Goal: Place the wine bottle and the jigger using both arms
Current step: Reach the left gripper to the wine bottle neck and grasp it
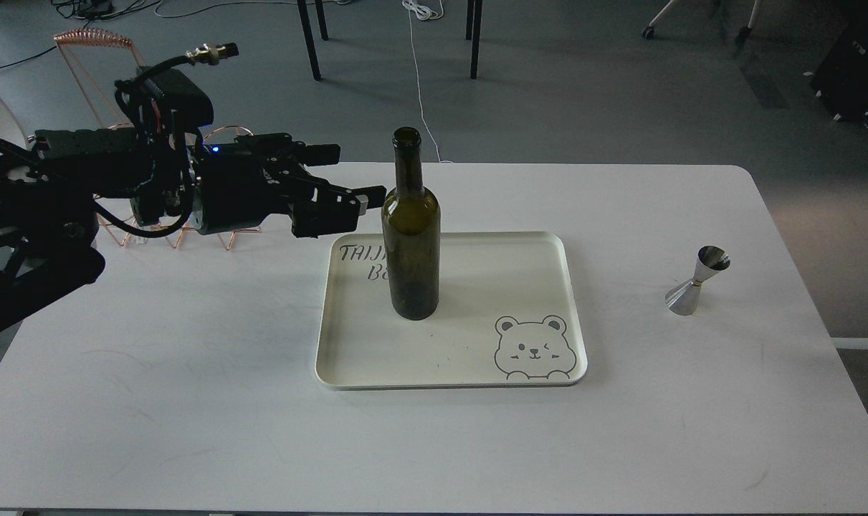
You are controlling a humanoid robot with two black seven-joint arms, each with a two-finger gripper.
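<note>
The dark green wine bottle (411,244) stands upright on the left half of a cream tray (575,301) with a bear drawing. The steel jigger (697,281) stands upright on the white table, well right of the tray. My left arm comes in from the left, and its gripper (355,173) is open at the height of the bottle's shoulder, just left of the bottle. Its nearer fingertip (373,195) is at the glass; I cannot tell whether it touches. The right arm is out of view.
A copper wire bottle rack (89,43) stands at the table's back left, mostly hidden behind my left arm. The white table (190,373) reaches to all sides of the tray. Chair legs and cables lie on the floor beyond.
</note>
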